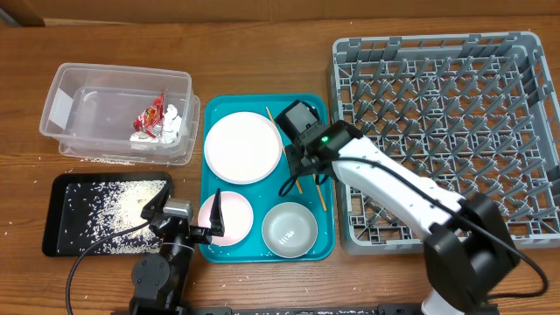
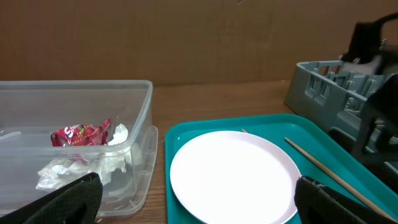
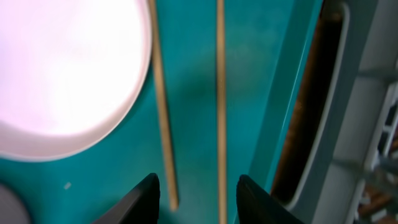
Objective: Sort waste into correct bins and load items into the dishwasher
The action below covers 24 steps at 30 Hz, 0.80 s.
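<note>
A teal tray (image 1: 324, 175) holds a large white plate (image 1: 241, 147), a small pink plate (image 1: 229, 219), a grey bowl (image 1: 290, 229) and two wooden chopsticks (image 1: 318, 194). My right gripper (image 1: 302, 166) is open just above the chopsticks on the tray's right side. In the right wrist view both chopsticks (image 3: 220, 93) lie between its spread fingers (image 3: 200, 202), beside the white plate (image 3: 68, 68). My left gripper (image 1: 184, 217) is open and empty at the tray's front left corner. Its view shows its fingers (image 2: 196, 199) apart, in front of the white plate (image 2: 233, 174).
A clear bin (image 1: 118, 109) at the left holds a red wrapper (image 1: 150, 116) and crumpled tissue (image 1: 171, 127). A black tray (image 1: 61, 219) with scattered rice lies front left. A grey dish rack (image 1: 446, 131) stands right of the tray, close to my right arm.
</note>
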Each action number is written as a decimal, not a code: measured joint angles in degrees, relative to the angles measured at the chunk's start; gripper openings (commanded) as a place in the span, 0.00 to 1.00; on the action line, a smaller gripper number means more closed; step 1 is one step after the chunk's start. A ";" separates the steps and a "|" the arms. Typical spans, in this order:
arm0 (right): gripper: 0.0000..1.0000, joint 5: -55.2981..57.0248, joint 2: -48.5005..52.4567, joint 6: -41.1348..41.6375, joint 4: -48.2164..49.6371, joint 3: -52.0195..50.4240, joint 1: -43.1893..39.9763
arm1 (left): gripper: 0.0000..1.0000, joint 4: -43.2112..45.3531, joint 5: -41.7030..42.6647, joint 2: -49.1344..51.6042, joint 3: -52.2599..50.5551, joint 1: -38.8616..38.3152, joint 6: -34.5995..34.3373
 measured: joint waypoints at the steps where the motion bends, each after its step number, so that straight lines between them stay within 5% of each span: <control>1: 0.43 0.20 0.81 -0.83 0.92 0.00 -0.59 | 1.00 0.00 0.00 0.00 0.00 0.00 0.02; 9: 0.45 -3.50 7.13 -5.86 4.87 0.00 -4.31 | 1.00 0.00 0.00 0.00 0.00 0.00 0.02; 12: 0.28 -5.33 9.55 -6.95 5.03 0.00 -4.39 | 1.00 0.00 0.00 0.00 0.00 0.00 0.02; 16: 0.24 -5.68 11.37 -8.17 4.70 0.02 -4.39 | 1.00 0.00 0.00 0.00 0.00 0.00 0.02; 19: 0.05 -5.64 11.37 -8.22 4.68 0.02 -4.48 | 1.00 0.02 0.00 0.00 0.00 0.00 0.02; 24: 0.04 -6.01 11.34 -8.13 3.23 0.50 -4.94 | 1.00 0.00 0.00 0.00 0.00 0.00 0.02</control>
